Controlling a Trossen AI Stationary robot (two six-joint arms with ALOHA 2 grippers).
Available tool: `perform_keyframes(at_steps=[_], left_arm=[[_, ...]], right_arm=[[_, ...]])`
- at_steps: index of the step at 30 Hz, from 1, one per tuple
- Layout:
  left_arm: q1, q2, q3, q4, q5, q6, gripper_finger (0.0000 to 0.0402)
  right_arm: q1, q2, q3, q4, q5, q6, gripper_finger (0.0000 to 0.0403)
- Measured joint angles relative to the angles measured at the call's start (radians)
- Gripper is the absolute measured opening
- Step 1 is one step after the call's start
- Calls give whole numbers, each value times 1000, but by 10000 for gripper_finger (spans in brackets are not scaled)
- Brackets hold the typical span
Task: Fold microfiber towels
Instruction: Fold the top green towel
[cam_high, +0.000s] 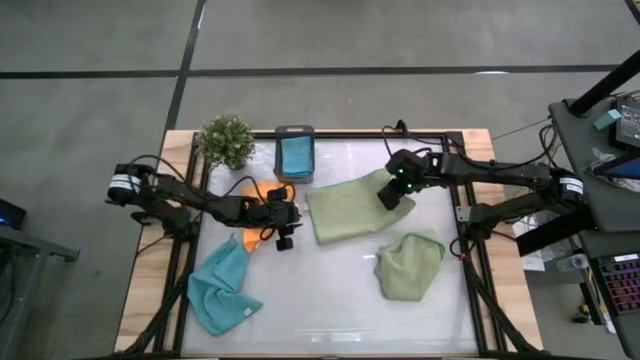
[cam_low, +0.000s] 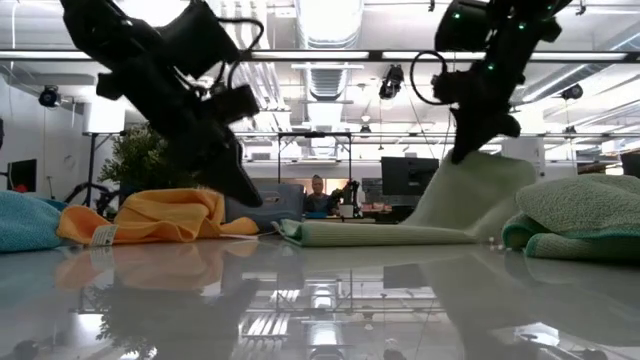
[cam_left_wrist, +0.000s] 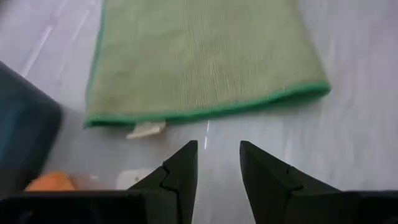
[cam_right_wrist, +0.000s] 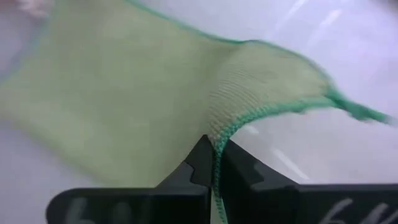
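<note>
Now the right claw (cam_right_wrist: 214, 163) is pinched tight on the corner of the flat green towel (cam_high: 345, 212), lifting that corner off the worktop (cam_high: 330, 295); the left claw (cam_left_wrist: 217, 168) hangs just beside this towel's other edge, fingers apart, holding nothing; the orange towel (cam_high: 250, 190) lies under the left arm; a crumpled green towel (cam_high: 408, 266) and a blue towel (cam_high: 220, 290) lie farther from it.

Sage towel (cam_high: 345, 208), orange towel (cam_high: 250, 190)
</note>
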Motion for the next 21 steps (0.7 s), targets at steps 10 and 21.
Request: perform_keyframes(at_steps=[10, 21], left_arm=[[1, 117, 1, 81, 25, 3, 105], [2, 170, 2, 155, 38, 1, 105]], right_arm=[[27, 159, 3, 283, -209, 38, 9], [55, 357, 103, 417, -236, 36, 9]])
